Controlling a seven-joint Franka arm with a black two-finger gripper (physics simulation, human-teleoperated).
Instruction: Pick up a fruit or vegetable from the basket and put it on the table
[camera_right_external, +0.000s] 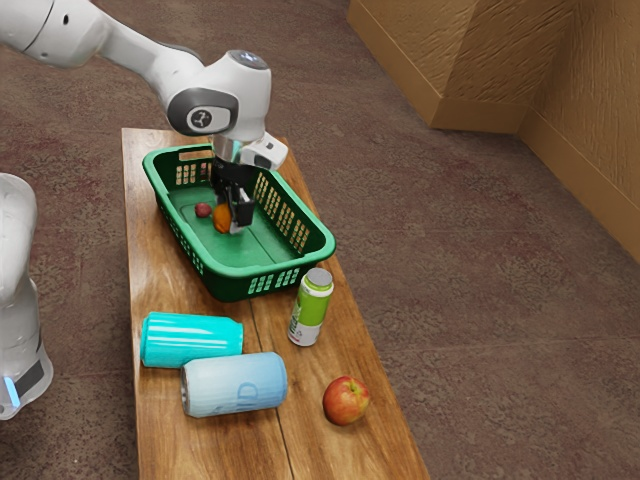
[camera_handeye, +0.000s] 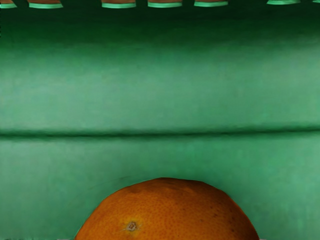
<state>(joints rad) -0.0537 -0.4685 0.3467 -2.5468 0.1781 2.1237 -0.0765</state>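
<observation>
1. The step in hand looks like the grasp. The jaws reach down inside the green basket (camera_right_external: 235, 284), at the orange (camera_right_external: 223, 218); in the wrist view the orange lies large, just under the hand.
2. I cannot tell whether the jaws stand wide or have closed on the orange, nor whether it rests on the basket's floor or is slightly raised.
3. A small red fruit (camera_right_external: 203, 210) lies in the basket too, just beside the orange. The orange seems the chosen piece, being nearest the jaws.
4. The next move calls for a sure hold on both sides of the orange, then a straight lift until it passes over the basket's rim. Going sideways too soon could knock it against the basket's wall; a round fruit may also roll out of a shallow grip.
5. After that, the orange needs lowering onto the desk (camera_right_external: 190, 450) outside the basket. The green bottle (camera_right_external: 312, 308) stands just beside the basket, and the teal can (camera_right_external: 190, 340) lies near it, so the set-down should avoid both.
</observation>
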